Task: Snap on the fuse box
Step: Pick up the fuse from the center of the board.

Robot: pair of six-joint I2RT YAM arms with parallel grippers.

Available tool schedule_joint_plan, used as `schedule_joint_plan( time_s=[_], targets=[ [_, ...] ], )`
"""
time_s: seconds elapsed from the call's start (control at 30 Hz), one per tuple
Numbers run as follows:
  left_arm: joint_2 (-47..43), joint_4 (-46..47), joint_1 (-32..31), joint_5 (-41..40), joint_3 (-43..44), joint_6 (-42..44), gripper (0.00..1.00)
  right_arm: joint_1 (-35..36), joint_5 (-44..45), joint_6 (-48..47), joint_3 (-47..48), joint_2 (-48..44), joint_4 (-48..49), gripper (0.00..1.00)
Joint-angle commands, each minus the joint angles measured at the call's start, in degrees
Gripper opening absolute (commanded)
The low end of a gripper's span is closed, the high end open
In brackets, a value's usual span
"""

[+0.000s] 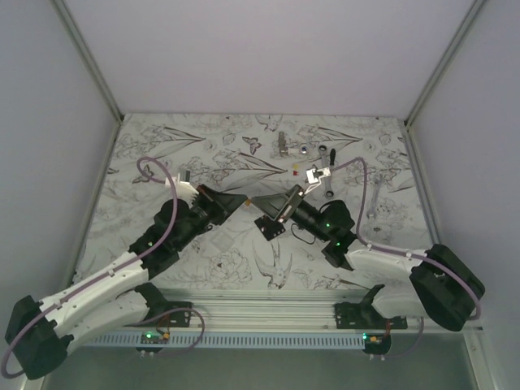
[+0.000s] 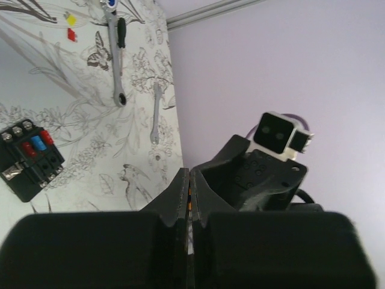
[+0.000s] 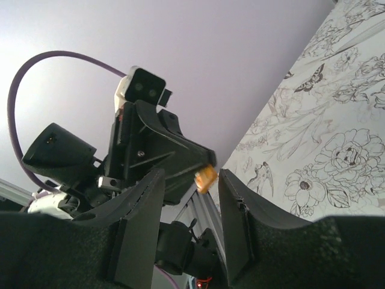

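The left gripper (image 2: 188, 180) is clamped tight, its two fingers pressed together. From its own camera, all that shows between them is a thin orange sliver. The right wrist camera shows it properly: a small orange fuse (image 3: 206, 178) sticks out from the tip of the closed left jaws. The overhead view shows the fuse only as a tiny orange speck.

The right gripper (image 3: 189, 176) faces the left one nose to nose, and its jaws stand about half open with nothing in them. In its own view the fuse sits in the gap between its fingers (image 3: 236, 211), closer to the right-hand one. I can't tell whether it touches either.

The fuse box (image 2: 30, 159) lies flat on the flower-patterned table (image 2: 90, 150), free of both grippers, with red and blue fuses in its slots. From overhead it is the black block (image 1: 270, 228) just on the near side of the meeting tips, close under the right gripper (image 1: 262, 203).

Farther back on the table lie a ratchet wrench (image 2: 116, 60), a slim spanner (image 2: 155, 114), and loose yellow and red fuses (image 2: 71, 20).
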Motion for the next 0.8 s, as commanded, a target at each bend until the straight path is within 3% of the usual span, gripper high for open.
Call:
schedule_joint_plan(
  time_s=[0.0,0.77],
  targets=[
    [-1.6,3.3,-0.8,-1.5,2.2,-1.4,0.00,0.8,4.7,1.0,-1.0,-2.6,1.3,0.46],
    [1.2,4.1,-2.9,-0.8,5.3,-2.3,0.00,1.4,1.8,2.3,1.1,-1.0,6.5,0.27]
  ],
)
